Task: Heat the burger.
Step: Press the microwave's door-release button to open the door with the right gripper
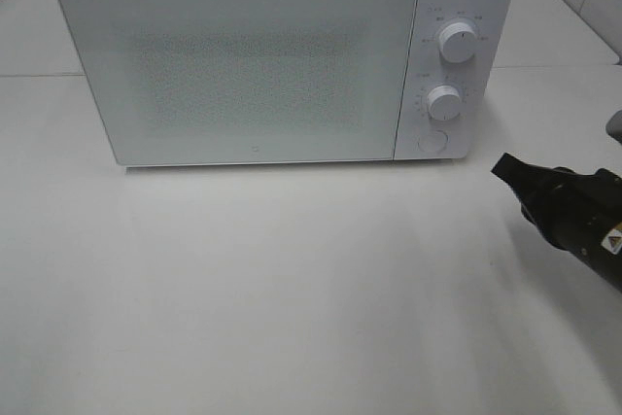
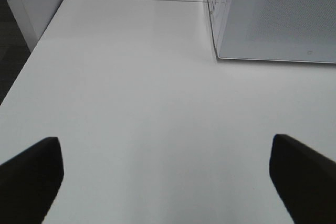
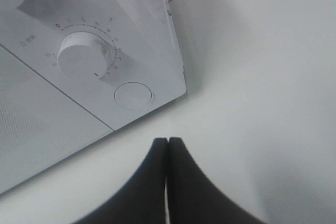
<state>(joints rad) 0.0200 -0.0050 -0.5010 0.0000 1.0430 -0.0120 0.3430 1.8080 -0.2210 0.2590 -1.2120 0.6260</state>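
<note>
- Shows left claw (image 2: 164, 142) spread wide and empty above bare bench (image 2: 131, 77), near the left corner of the microwave (image 1: 243, 65); held back, probably idle while the other arm works.
- Shows door (image 1: 233, 65) shut flush, its mesh window too clouded to see through.
- Leaves burger unseen in every view; possibly inside, cannot tell.
- Finds upper knob (image 1: 457, 42) and lower knob (image 1: 444, 101) stacked on the right panel, round button (image 1: 431, 141) just beneath.
- Catches right claw (image 1: 507, 168) pinched shut on nothing, low over the bench, apart from the microwave and aimed toward the button; closed to a single point, seemingly for pressing.
</note>
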